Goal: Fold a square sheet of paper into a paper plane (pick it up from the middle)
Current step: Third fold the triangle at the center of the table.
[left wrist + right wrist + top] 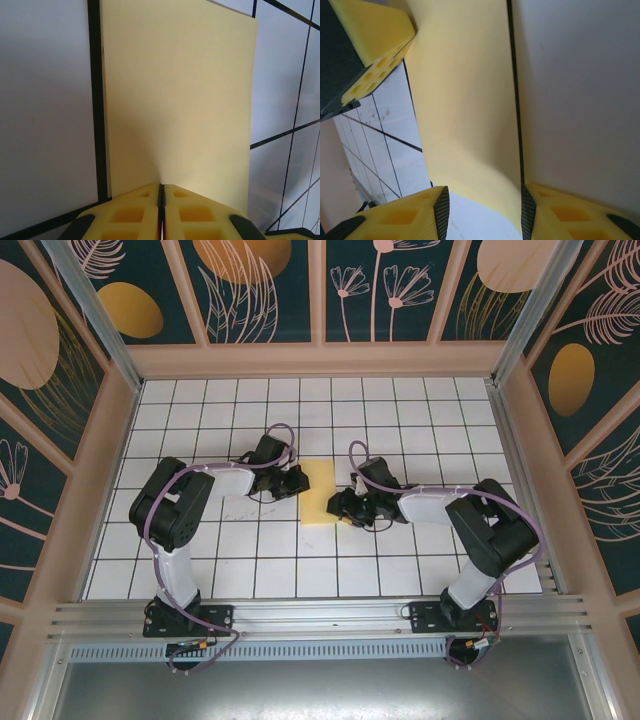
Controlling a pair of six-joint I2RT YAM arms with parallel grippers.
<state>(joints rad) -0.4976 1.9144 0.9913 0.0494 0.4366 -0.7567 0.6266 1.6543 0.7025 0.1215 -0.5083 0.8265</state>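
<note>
The left hand (161,192) is clenched: in the left wrist view its two yellow fingers (130,215) press flat against each other with only a thin dark seam between them, and the near edge of the square sheet of paper (175,90) rises in a soft ridge that runs straight into that seam, so the hand is pinching the sheet at its edge. The right hand (485,200) is released, its fingers (400,217) standing apart with a clear gap; the opposite edge of the sheet curls up off the surface and lies in that gap, close against the dark pad of one finger, though I cannot tell whether it touches. From above, the two hands face each other across the paper, the left at its left edge and the right at its lower right edge. The pale-yellow sheet lies near the middle of the white tiled worktop (400,410), showing as an oblong longer than it is wide, mostly flat and plain. Both arms reach inward from their bases at the near rail (320,618).
</note>
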